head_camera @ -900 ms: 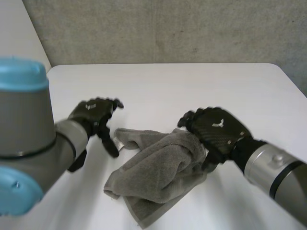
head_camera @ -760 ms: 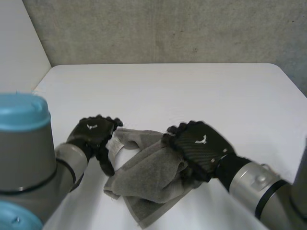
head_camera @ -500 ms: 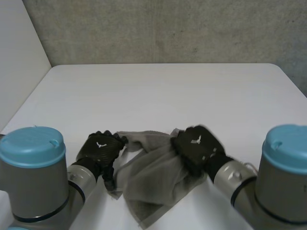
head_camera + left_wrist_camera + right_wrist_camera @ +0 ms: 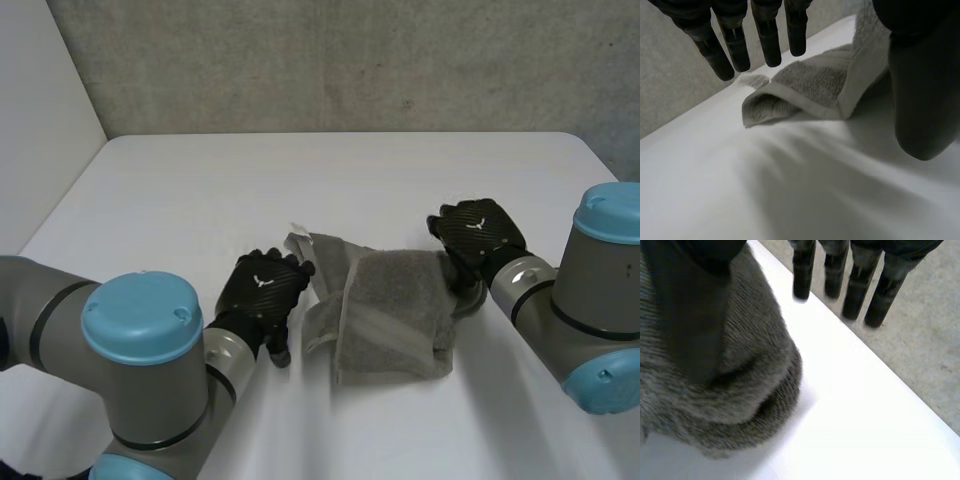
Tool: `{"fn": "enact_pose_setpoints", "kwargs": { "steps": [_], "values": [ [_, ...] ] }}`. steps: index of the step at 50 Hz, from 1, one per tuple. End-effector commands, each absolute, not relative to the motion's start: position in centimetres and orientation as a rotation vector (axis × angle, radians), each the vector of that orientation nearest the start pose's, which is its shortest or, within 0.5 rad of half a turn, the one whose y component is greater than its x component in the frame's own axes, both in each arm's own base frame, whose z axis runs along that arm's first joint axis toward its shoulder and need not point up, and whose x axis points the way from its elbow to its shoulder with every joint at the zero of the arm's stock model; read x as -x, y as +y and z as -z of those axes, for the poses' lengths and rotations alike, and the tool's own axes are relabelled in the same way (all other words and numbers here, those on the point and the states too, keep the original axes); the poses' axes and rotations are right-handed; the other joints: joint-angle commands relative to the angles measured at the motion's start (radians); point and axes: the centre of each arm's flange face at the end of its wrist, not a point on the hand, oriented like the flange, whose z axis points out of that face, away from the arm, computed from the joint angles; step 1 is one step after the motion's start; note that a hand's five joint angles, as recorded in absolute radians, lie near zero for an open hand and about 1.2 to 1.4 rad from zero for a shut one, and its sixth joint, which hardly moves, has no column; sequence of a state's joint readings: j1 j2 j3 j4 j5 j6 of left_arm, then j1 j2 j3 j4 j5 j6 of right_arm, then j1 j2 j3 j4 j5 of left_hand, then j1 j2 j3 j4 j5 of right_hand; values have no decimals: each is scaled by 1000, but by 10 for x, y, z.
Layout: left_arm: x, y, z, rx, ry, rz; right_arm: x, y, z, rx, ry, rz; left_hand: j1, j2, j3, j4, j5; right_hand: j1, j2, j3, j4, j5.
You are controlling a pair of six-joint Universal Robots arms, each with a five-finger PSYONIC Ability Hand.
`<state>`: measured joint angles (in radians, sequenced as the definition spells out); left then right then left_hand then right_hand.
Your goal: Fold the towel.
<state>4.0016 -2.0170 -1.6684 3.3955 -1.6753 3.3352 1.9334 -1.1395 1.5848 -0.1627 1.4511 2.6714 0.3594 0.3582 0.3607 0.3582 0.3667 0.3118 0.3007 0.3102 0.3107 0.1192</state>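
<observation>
Nearest the robot, left hand (image 4: 262,290) sits just beside the towel (image 4: 395,310), fingers straight, apart, gripping nothing; towel lies roughly doubled on the table (image 4: 300,180); farther back, right hand (image 4: 478,232) flanks its right edge, fingers straight too, probably bracketing it for the next fold.

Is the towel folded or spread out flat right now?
Folded, loosely: the towel lies doubled over itself on the table, its layered edges showing.
</observation>
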Motion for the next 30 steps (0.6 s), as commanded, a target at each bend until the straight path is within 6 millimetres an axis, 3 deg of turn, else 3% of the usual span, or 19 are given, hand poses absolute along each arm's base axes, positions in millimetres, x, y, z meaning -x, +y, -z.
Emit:
{"fn": "enact_pose_setpoints", "kwargs": {
  "steps": [1,4,6,12,20,26,30],
  "values": [
    [332,-179,-162,-1125,2467,2041,-245,-275,-197,1070,2261,1886,-61,-60,-62,-60,-243,-137,-126,-136,-136,-119],
    [336,-176,-163,-1143,2464,2051,-243,-265,-208,1069,2241,1902,-78,-77,-80,-77,-260,-137,-126,-136,-136,-119],
    [337,-174,-163,-1153,2461,2055,-238,-246,-223,1064,2203,1934,-78,-77,-80,-77,-260,-137,-126,-136,-136,-119],
    [342,-175,-158,-1168,2463,2044,-232,-219,-229,1068,2176,1928,-73,-71,-74,-71,-254,-137,-126,-136,-136,-119],
    [344,-176,-148,-1179,2475,2012,-234,-171,-217,1112,2092,1802,-55,-54,-56,-54,-237,-137,-126,-136,-136,-119],
    [348,-182,-148,-1150,2463,2029,-245,-149,-207,1130,2053,1701,36,37,34,37,-146,-112,-101,-111,-111,-94],
    [348,-187,-151,-1098,2445,2043,-250,-137,-189,1144,2061,1610,151,152,149,152,-31,-27,-16,-26,-26,-9]
  ]
}}
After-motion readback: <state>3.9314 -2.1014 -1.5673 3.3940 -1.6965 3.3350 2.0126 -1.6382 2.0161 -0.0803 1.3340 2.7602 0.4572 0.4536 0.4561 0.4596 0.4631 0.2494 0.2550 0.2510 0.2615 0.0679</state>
